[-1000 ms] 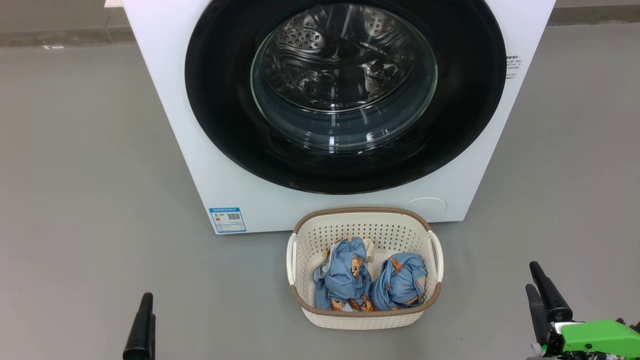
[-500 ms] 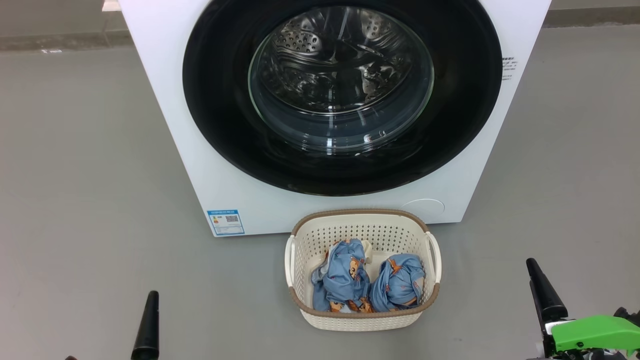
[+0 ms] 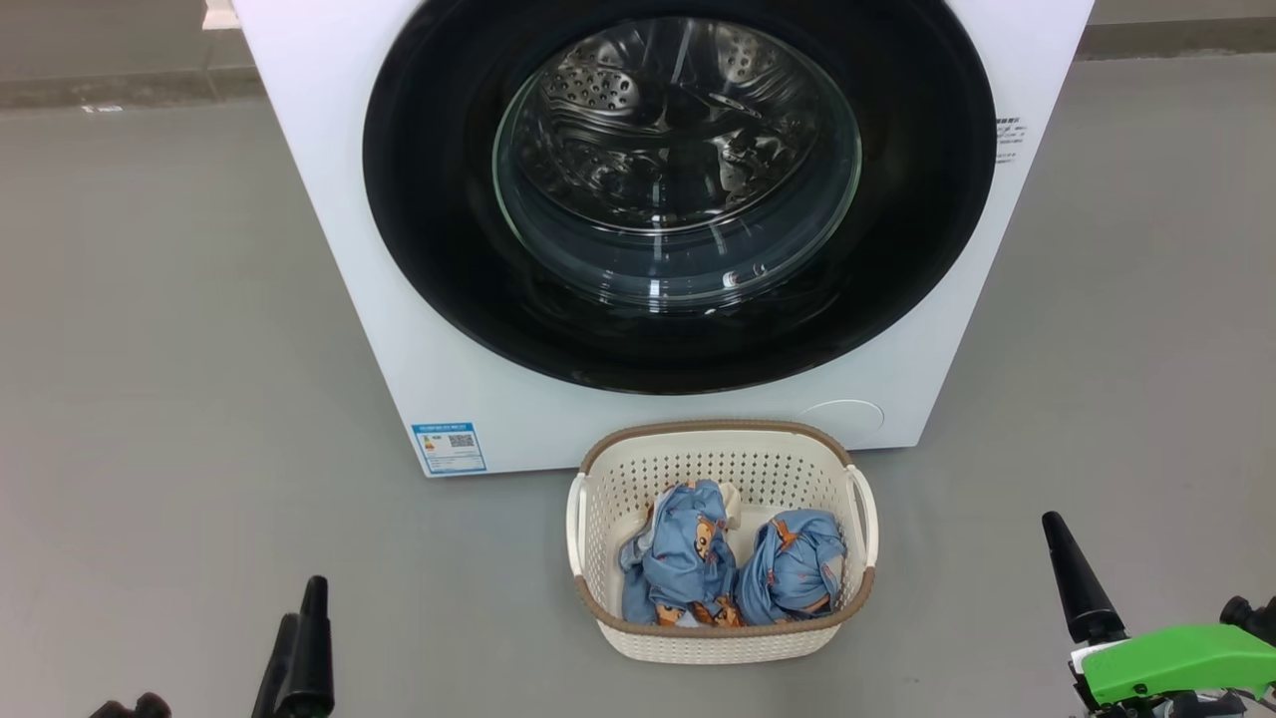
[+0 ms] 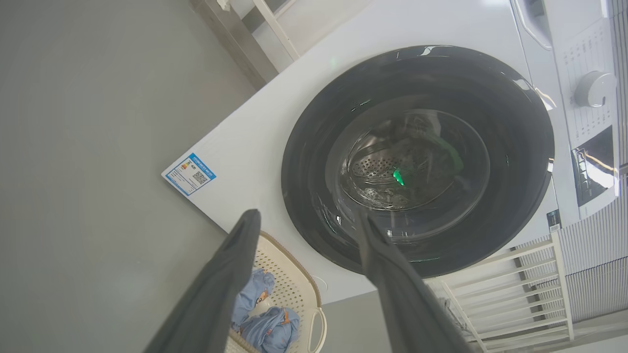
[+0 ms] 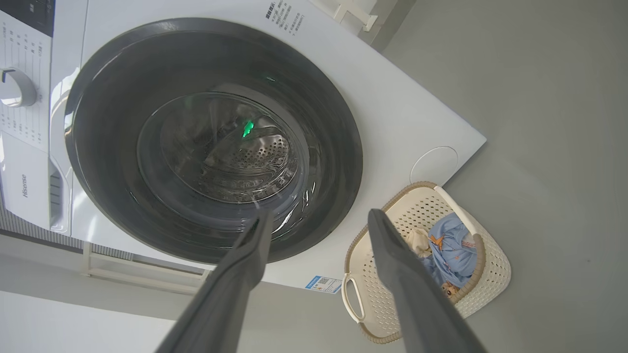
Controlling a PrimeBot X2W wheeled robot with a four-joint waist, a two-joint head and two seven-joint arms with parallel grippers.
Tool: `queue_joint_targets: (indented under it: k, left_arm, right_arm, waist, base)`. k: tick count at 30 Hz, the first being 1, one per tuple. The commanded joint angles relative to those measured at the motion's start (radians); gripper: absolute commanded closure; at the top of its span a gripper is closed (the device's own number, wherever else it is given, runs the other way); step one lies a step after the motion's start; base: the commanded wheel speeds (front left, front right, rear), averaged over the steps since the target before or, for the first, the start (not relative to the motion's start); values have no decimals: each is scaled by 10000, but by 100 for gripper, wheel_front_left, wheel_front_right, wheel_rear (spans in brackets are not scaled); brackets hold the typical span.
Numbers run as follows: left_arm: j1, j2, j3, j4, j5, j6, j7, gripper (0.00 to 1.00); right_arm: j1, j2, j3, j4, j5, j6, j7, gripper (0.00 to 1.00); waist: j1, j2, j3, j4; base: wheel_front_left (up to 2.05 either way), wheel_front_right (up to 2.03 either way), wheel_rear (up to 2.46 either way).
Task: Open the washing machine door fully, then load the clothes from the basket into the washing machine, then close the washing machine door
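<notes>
The white washing machine (image 3: 329, 199) stands in front of me with its round black washing machine door (image 3: 439, 199) shut; the steel drum shows through the glass. On the floor just before it sits the cream basket (image 3: 713, 431), holding the clothes as two light blue bundles (image 3: 681, 553) (image 3: 797, 563) side by side. My left gripper (image 3: 304, 603) is low at the left and my right gripper (image 3: 1059, 543) low at the right, both short of the basket. In the wrist views the left gripper (image 4: 308, 215) and right gripper (image 5: 320, 213) are open and hold nothing.
Grey floor spreads on both sides of the machine. A blue label sticker (image 3: 449, 448) marks its lower left corner and a round cover (image 3: 842, 417) its lower right. The control knob (image 4: 594, 88) is above the door. A white rack (image 4: 515, 274) stands beside the machine.
The head view has shifted slightly, so the machine and basket sit a little lower. The left fingers have edged right and up in view; the right fingers have edged left. Both stay open.
</notes>
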Motion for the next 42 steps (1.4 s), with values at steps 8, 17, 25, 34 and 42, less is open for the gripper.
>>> queue_joint_targets:
  k: [8,17,25,34,42]
  left_arm:
    - [-317,249,31,-153,1317,2,-324,0]
    - [-375,299,-104,43,2729,2,-648,0]
    - [-419,339,-178,187,3738,2,-883,0]
    - [-462,360,-275,310,4818,3,-1148,0]
    - [-505,418,-360,423,5724,3,-1383,0]
  right_arm:
    - [-472,-426,295,-290,-1131,31,-322,0]
    - [-500,-659,552,-315,-2315,36,-647,0]
    - [-508,-822,749,-346,-3126,40,-884,0]
    - [-532,-1030,975,-379,-4011,44,-1150,0]
    - [-550,-1210,1201,-382,-4762,48,-1387,0]
  waist:
    - [0,-1,-44,-7]
    - [0,-1,-66,-35]
    - [0,-1,-83,-56]
    - [0,-1,-109,-60]
    - [0,-1,-153,-64]
  base:
    - [0,0,0]
    - [0,0,0]
    - [0,0,0]
    - [0,0,0]
    - [0,0,0]
